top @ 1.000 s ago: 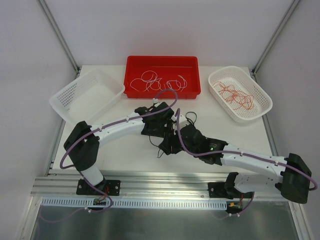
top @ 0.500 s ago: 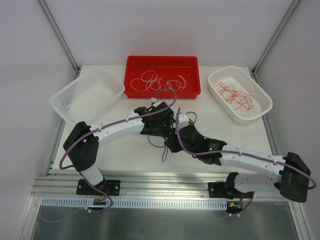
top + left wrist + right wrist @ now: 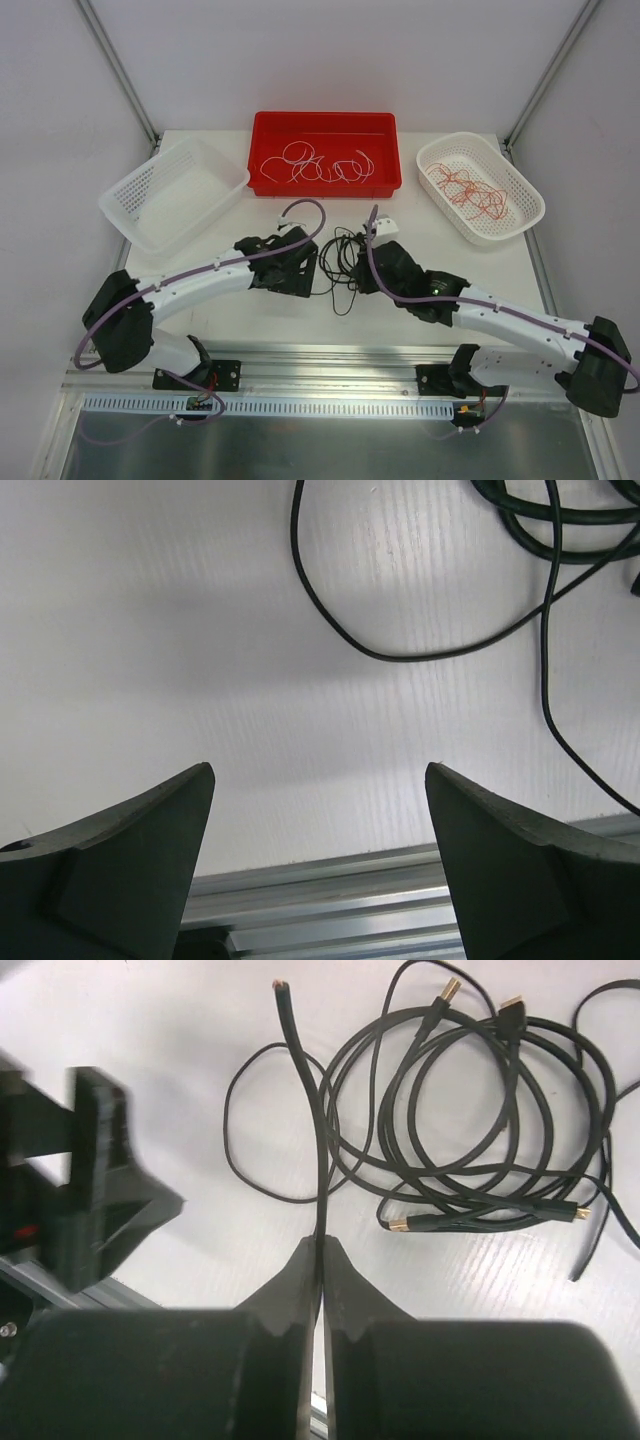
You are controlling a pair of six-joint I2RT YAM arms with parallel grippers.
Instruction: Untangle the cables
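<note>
The right gripper point(image 3: 320, 1248) is closed tight on one strand of the black cables point(image 3: 319, 1175), which lie coiled on the table point(image 3: 440, 220) between both arms. The left gripper point(image 3: 320, 780) is wide open and empty, just beside them.

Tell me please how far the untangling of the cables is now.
Not done yet: white cables lie in the red bin, and red-orange cables in the right white basket. In hand: the right pincer is shut on one black cable; the left pincer is open and holds nothing. Left: the black tangle lies coiled together on the table.
</note>
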